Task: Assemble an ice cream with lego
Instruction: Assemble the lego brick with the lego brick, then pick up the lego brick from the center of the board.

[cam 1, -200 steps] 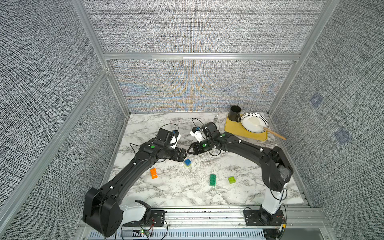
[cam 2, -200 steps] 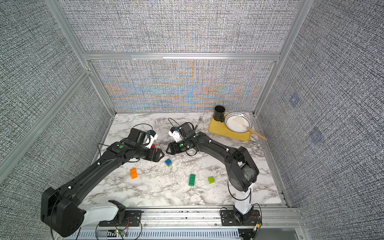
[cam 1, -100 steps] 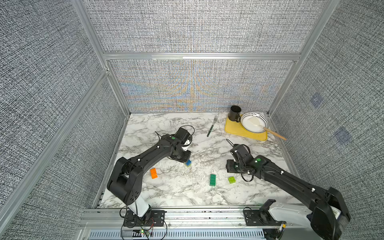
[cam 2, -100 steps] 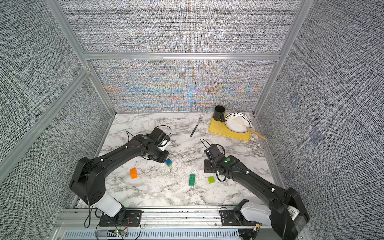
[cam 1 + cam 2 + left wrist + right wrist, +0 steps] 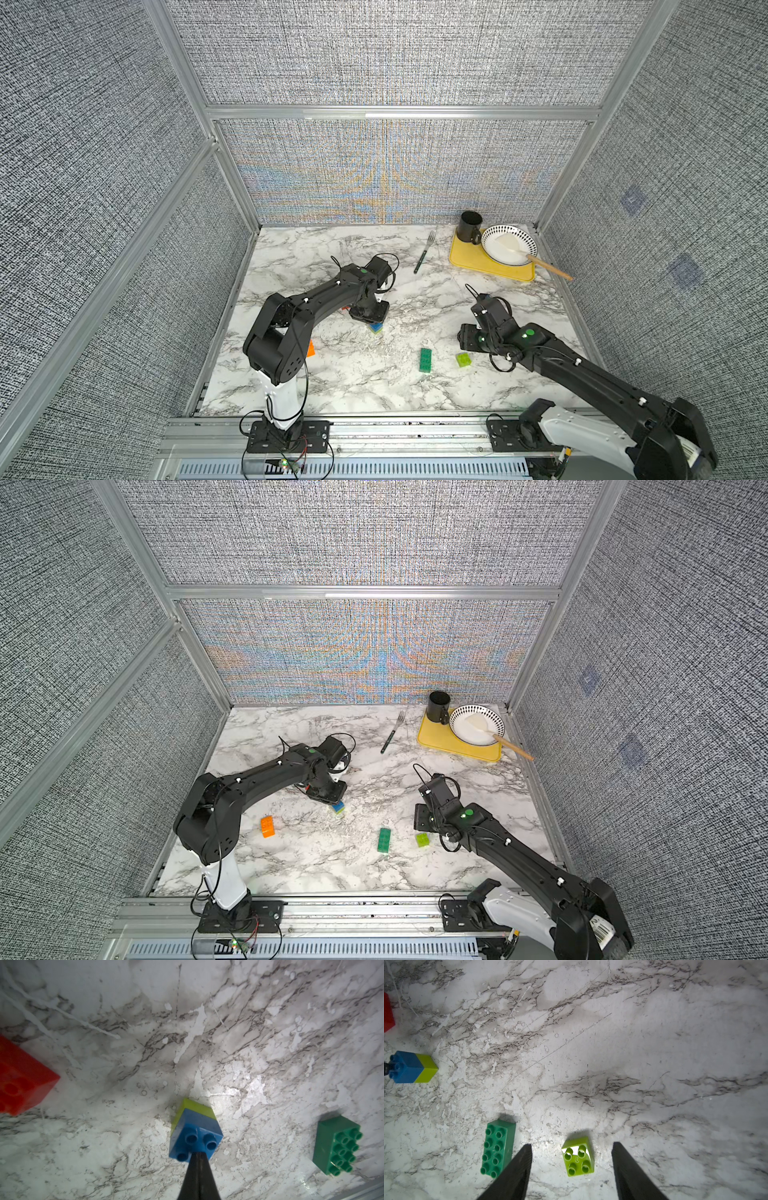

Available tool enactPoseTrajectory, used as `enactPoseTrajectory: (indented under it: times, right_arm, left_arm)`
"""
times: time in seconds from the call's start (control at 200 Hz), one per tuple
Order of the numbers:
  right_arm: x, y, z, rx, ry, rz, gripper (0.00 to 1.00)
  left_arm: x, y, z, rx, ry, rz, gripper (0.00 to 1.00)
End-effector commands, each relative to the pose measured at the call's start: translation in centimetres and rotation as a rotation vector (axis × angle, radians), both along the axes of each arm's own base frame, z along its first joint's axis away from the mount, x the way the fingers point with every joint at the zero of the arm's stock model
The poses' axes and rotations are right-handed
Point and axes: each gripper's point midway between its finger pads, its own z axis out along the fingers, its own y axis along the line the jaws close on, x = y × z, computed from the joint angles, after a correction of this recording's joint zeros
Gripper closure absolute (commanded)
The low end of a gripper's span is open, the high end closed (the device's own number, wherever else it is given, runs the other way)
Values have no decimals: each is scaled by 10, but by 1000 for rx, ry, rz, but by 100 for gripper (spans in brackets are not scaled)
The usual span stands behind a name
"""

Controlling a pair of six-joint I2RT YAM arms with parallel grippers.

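Left gripper (image 5: pixel 198 1157) jaws shut, empty, tip on blue-on-lime stack (image 5: pixel 376 328), mid-frame in a top view. Right gripper (image 5: pixel 572 1145) jaws wide, astride lime brick (image 5: pixel 578 1157), not touching. Brick probably light, rigid, slick: pinch flat sidewalls.

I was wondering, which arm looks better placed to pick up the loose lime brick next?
Right. The right gripper is open and frames the loose lime brick in its wrist view; the left gripper is shut, tip at the blue brick, farther away.
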Motion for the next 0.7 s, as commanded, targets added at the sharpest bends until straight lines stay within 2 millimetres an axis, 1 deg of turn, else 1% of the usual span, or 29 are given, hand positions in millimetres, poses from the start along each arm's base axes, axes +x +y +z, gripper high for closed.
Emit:
enactPoseTrajectory:
  times: [0.0, 0.15, 0.2, 0.26, 0.34, 0.38, 0.425, 0.46, 0.53, 0.611, 0.696]
  right_arm:
    - [2, 0, -2, 7, 6, -3, 36]
    - [2, -3, -10, -11, 38, -21, 36]
    - [1, -5, -13, -25, 51, -26, 36]
    - [1, -6, -17, -36, 63, -27, 36]
    - [-2, -4, -22, -37, 83, -16, 36]
    - [-4, -2, -25, -34, 94, -8, 36]
    - [-6, 0, -27, -32, 98, -1, 36]
    - [-9, 3, -31, -31, 106, 11, 35]
    - [-14, 11, -38, -18, 134, 38, 35]
    - [-19, 11, -46, -62, 164, 41, 37]
    - [-25, 11, -51, -107, 190, 53, 39]
  left_arm:
    - [-1, 8, -6, 41, 0, 11, 96]
    - [-2, 11, -11, 64, 14, 0, 96]
    - [-1, 9, -8, 60, 8, -2, 96]
    - [3, 6, 3, 36, -21, -2, 95]
    - [9, -2, 28, -26, -69, -4, 81]
    - [11, -8, 45, -69, -104, -7, 73]
    - [13, -11, 62, -108, -141, -7, 63]
    - [12, -13, 77, -142, -164, -13, 55]
    - [6, -16, 98, -198, -185, -32, 43]
    - [-5, -9, 112, -219, -211, -36, 33]
    - [-18, 6, 115, -217, -242, -32, 26]
